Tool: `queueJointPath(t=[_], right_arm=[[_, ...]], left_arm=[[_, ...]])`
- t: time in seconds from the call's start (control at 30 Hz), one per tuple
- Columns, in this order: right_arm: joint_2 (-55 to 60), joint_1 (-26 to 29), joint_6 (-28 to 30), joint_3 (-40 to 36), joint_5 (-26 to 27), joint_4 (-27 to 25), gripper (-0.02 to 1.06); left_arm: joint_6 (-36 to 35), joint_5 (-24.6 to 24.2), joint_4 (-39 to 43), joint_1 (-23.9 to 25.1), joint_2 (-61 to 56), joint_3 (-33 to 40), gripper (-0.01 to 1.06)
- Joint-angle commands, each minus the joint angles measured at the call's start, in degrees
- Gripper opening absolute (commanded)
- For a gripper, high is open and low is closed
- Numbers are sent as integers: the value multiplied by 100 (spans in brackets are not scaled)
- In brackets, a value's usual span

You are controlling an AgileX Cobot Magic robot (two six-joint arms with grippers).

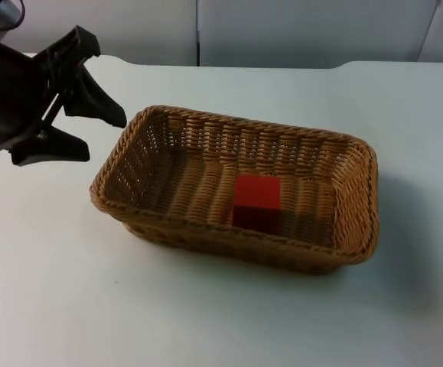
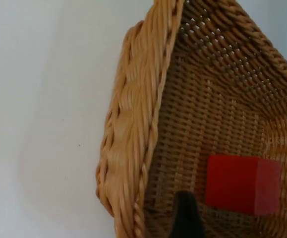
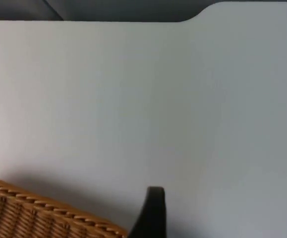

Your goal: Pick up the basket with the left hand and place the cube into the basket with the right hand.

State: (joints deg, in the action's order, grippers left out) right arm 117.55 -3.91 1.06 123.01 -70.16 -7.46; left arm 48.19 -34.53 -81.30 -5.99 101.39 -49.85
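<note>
A woven wicker basket [image 1: 244,122] stands on the white table [image 1: 206,313], and a red cube [image 1: 256,200] lies on its floor, right of the middle. My left gripper [image 1: 99,136] hangs open just beyond the basket's left end, with nothing between its fingers and not touching the rim. The left wrist view looks down over the basket's rim [image 2: 133,129] onto the cube [image 2: 242,184] inside. My right gripper [image 3: 152,218] is above bare table beside a corner of the basket [image 3: 29,213].
The grey partition wall [image 1: 282,30] closes the table's far edge. Bare white table surrounds the basket on all sides, widest in front of it.
</note>
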Motion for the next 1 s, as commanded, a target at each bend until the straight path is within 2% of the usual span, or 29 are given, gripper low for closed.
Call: queueJointPath(t=[0.0, 0.07, 0.1, 0.13, 0.2, 0.23, 0.27, 0.3, 0.33, 0.37, 0.4, 0.53, 0.57, 0.63, 0.7, 0.73, 0.8, 0.87, 0.9, 0.97], right_arm=[[-98, 11, 136, 51, 20, -40, 75], [-226, 11, 360, 51, 20, -243, 75], [-226, 11, 360, 51, 20, -243, 75], [-323, 11, 387, 51, 20, -295, 73], [-576, 11, 387, 125, 20, -267, 56], [-576, 11, 387, 125, 20, -267, 56], [-808, 11, 387, 273, 20, -181, 35], [-959, 11, 387, 404, 20, -30, 19], [-1154, 11, 331, 518, 20, 172, 4], [-1361, 11, 206, 611, 20, 330, 0], [-1361, 11, 206, 611, 20, 330, 0], [-2274, 11, -351, 689, 20, 1212, 0], [-2274, 11, -351, 689, 20, 1212, 0], [-2973, 11, -568, 539, 20, 1510, 0], [-3682, 11, -679, 305, 20, 1595, 0], [-3682, 11, -679, 305, 20, 1595, 0], [-4419, 11, -786, -83, 20, 2005, 0], [-5197, 11, -969, -556, 20, 2487, 0], [-5197, 11, -969, -556, 20, 2487, 0], [-6231, 11, -1184, -1236, 20, 2850, 0]], left_arm=[[151, 75, -27, 41, -27, -47, 57], [78, -67, 193, 261, -186, -234, 48], [78, -67, 193, 261, -186, -234, 48], [68, -166, 294, 392, -316, -335, 41], [-138, -371, 667, 672, -667, -538, 19], [-138, -371, 667, 672, -667, -538, 19], [-330, -401, 899, 837, -919, -644, 8], [-526, -436, 1357, 1062, -1367, -788, 0], [-676, -436, 1710, 1231, -1633, -864, 0], [-892, -471, 2055, 1403, -1967, -949, 0], [-892, -471, 2055, 1403, -1967, -949, 0], [-1741, -915, 3845, 1964, -3290, -1149, 0], [-1741, -915, 3845, 1964, -3290, -1149, 0], [-2356, -955, 4621, 1978, -3871, -1149, 0], [-2491, -1236, 5031, 1755, -4509, -1149, 0], [-2491, -1236, 5031, 1755, -4509, -1149, 0], [-2508, -1489, 5357, 1252, -4882, -1149, 0], [-2712, -1963, 5688, 666, -5199, -1149, 0], [-2712, -1963, 5688, 666, -5199, -1149, 0], [-3078, -2403, 6241, 69, -5446, -1136, 0]])
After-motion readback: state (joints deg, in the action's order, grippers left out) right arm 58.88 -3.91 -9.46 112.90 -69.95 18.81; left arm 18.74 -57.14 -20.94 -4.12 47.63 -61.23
